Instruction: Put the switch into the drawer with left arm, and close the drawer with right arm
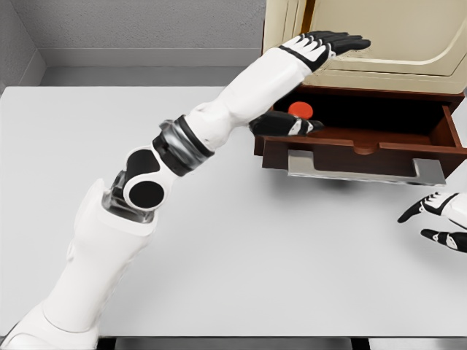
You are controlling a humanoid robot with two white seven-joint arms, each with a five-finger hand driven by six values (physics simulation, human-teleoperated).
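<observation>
My left hand [321,45] hovers flat-fingered and empty above the open drawer [365,142], so if it lingers, my open right hand [438,219] could shove the drawer front into it or jolt the red-buttoned switch [300,110].

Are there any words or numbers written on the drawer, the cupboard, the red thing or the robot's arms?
None: no words, numbers or signs show on the drawer, the cupboard, the red switch, the table, the left hand or the right hand.
</observation>
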